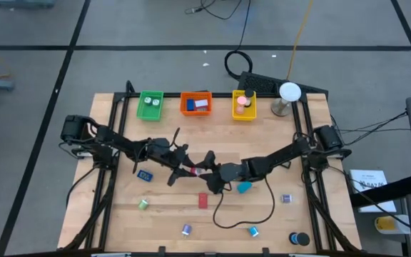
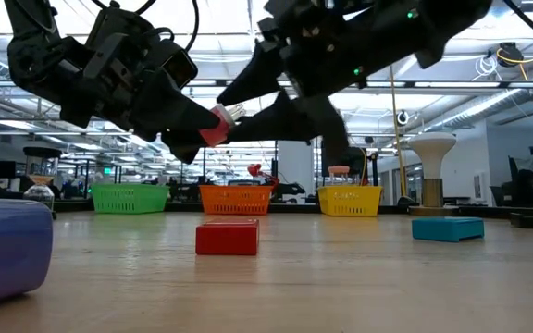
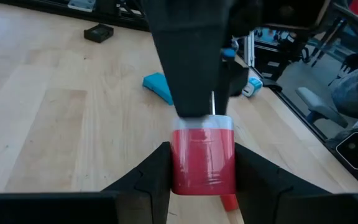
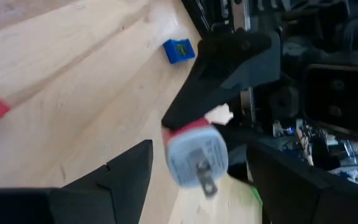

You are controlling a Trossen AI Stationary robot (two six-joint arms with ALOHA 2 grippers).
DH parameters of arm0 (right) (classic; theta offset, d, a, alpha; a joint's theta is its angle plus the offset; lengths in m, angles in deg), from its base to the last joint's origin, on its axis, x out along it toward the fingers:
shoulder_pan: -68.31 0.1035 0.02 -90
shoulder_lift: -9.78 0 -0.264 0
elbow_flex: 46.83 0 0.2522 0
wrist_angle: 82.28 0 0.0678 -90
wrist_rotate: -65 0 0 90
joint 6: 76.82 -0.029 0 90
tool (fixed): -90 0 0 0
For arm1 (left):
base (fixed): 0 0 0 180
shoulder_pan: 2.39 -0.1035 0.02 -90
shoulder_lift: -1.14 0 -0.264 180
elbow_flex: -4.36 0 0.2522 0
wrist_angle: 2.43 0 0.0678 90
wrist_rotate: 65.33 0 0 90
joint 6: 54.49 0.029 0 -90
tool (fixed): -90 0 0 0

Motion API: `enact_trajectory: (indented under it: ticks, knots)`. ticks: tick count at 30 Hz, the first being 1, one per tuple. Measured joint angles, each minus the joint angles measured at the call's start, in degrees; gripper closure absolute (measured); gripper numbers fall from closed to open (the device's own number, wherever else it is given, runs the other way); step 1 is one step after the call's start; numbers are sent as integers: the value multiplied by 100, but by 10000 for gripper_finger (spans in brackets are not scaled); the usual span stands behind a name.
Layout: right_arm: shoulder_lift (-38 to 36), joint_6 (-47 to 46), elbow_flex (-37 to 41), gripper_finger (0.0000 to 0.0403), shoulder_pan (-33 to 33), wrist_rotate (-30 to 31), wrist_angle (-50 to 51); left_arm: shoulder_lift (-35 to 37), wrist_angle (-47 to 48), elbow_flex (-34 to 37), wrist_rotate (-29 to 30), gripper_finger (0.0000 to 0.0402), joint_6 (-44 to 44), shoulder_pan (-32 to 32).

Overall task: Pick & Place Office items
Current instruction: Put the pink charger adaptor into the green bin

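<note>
No writing is readable. Left gripper [image 3: 201,177] clamps a red roll [image 3: 202,158] mid-desk (above bare wood); right gripper [image 4: 197,163] jaws gape around its white end.

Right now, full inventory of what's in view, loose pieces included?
table: 1, light wood
green tray, orange tray, yellow tray: 1 each, far edge, pieces inside
white ball on stand: 1, right of yellow tray
red block: 1, front centre
teal block: 1, right of centre
blue block: 1, left
green roll, purple roll, blue roll: 1 each, front
purple piece: 1, right
black cylinder: 1, front right
black cable: 1, front centre
red-and-white piece: 1, aloft, centre
left gripper: jaws shut on red-and-white piece
right gripper: jaws open around its end
</note>
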Motion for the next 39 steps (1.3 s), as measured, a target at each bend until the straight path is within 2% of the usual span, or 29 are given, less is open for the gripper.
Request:
enact_trajectory:
  ticks: [5, 15, 19, 28, 36, 39]
  knots:
    - [99, 106, -115, 175, -80, -431, -20, 0, 2, 0, -5, 259, -2, 2]
    - [99, -19, -115, 241, -246, -608, 111, -1, -15, 0, -70, 259, -21, 0]
    - [97, -11, -115, 243, -249, -612, 98, -4, -84, 0, -132, 259, -79, 0]
    - [95, -23, -115, 216, -256, -572, 102, -4, -156, -7, -144, 259, -288, 0]
    - [95, -51, -115, 267, -270, -867, 104, -4, -125, -7, -138, 259, -384, 7]
    - [95, -118, -115, 270, -270, -862, 107, -4, -129, -7, -106, 257, -424, 7]
